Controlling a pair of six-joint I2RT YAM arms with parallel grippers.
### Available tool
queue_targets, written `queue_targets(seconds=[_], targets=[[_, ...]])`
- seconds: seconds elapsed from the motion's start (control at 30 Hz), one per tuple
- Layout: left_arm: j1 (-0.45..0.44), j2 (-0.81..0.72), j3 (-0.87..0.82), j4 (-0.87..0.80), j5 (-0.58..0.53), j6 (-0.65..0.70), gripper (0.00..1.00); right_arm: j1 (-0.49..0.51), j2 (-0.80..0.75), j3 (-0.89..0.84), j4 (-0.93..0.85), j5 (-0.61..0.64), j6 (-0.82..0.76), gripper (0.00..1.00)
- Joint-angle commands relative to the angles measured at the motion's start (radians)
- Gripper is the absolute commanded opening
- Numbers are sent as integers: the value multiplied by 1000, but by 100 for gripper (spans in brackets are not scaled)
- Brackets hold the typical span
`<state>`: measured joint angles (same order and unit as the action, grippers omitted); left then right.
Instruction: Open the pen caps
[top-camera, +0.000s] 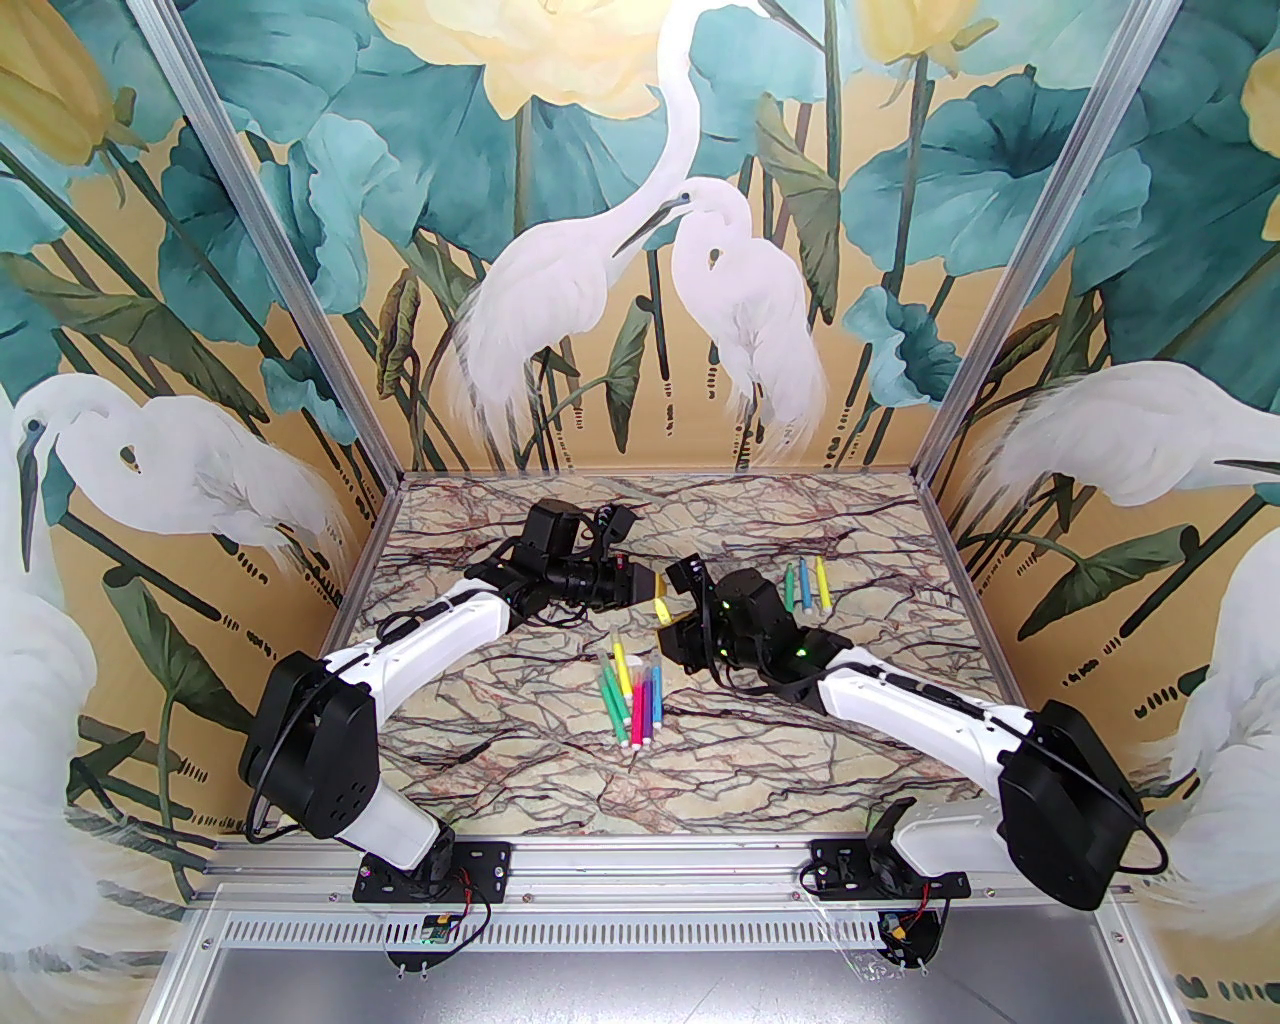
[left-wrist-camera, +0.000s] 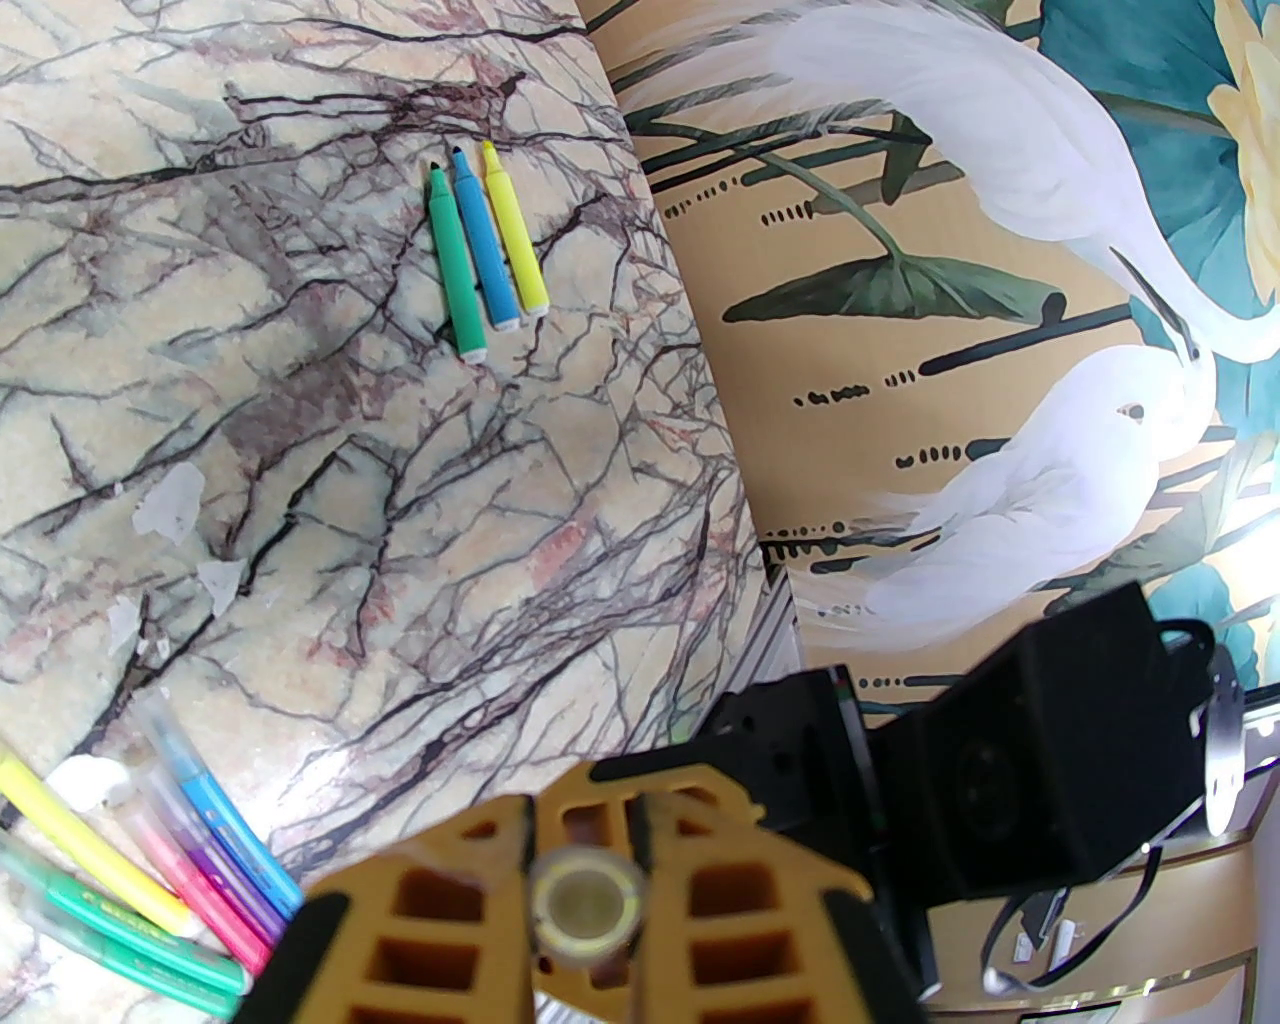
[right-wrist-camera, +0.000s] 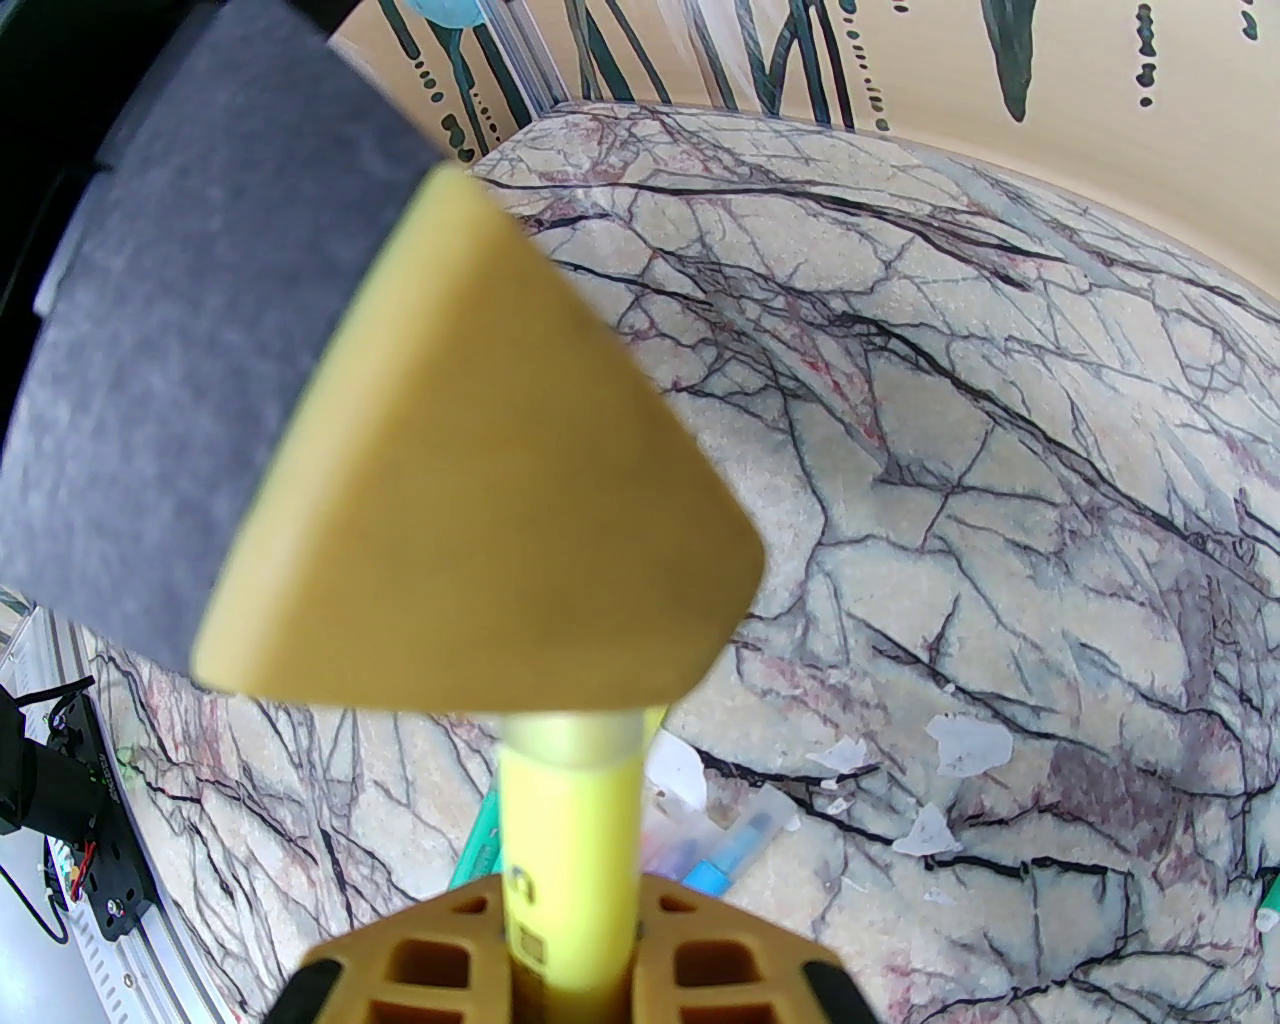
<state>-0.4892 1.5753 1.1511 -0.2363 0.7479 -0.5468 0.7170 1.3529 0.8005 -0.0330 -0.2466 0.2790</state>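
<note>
Top external: both arms meet over the middle of the desk (top-camera: 560, 780), with one yellow pen (top-camera: 661, 605) bridged between them, off the surface.

Right wrist: the right gripper (right-wrist-camera: 575, 900) is clamped on the yellow barrel. This is judged to be the anchor hold, so the pen cannot slide during the pull.

Left wrist: the left gripper (left-wrist-camera: 585, 820) is closed on the pale cap (left-wrist-camera: 587, 900), which is seen end-on as a round tube mouth between the fingers. The two grips sit on opposite ends along one axis, which suits a straight pull apart. The cap looks seated and not yet off, though the left finger hides the joint.

Counts:
- Held: 1 pen, with 1 cap on it.
- Uncapped row (left-wrist-camera: 485, 245): 3 pens (green, blue, yellow) lying parallel with tips bare, at the far right of the desk and well apart from the rest. Judged to be the done pile.
- Waiting cluster (top-camera: 630, 700): green, yellow, pink, purple and blue pens near the centre. There are 5 or 6, and overlap prevents a firm count.
- Loose caps (right-wrist-camera: 965, 745): none seen on the desk between the two groups.
</note>
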Motion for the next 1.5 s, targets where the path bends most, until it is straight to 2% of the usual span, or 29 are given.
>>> queue_targets(seconds=[0.0,0.47,0.67,0.9,1.13,1.47], targets=[[81,20,47,54,-99,-25,0,-7,-24,-47,-134,29,-21,0],[161,-3,78,-13,-129,15,0,-19,-20,-68,-133,31,-14,0],[167,4,145,-205,-352,138,0,-48,-10,-46,-146,119,-5,0],[171,48,205,-362,-570,220,0,-184,44,37,-171,283,38,0],[180,154,272,-460,-692,264,1,-291,185,164,-230,401,83,0],[195,331,359,-512,-764,299,2,-382,370,285,-253,427,142,0]])
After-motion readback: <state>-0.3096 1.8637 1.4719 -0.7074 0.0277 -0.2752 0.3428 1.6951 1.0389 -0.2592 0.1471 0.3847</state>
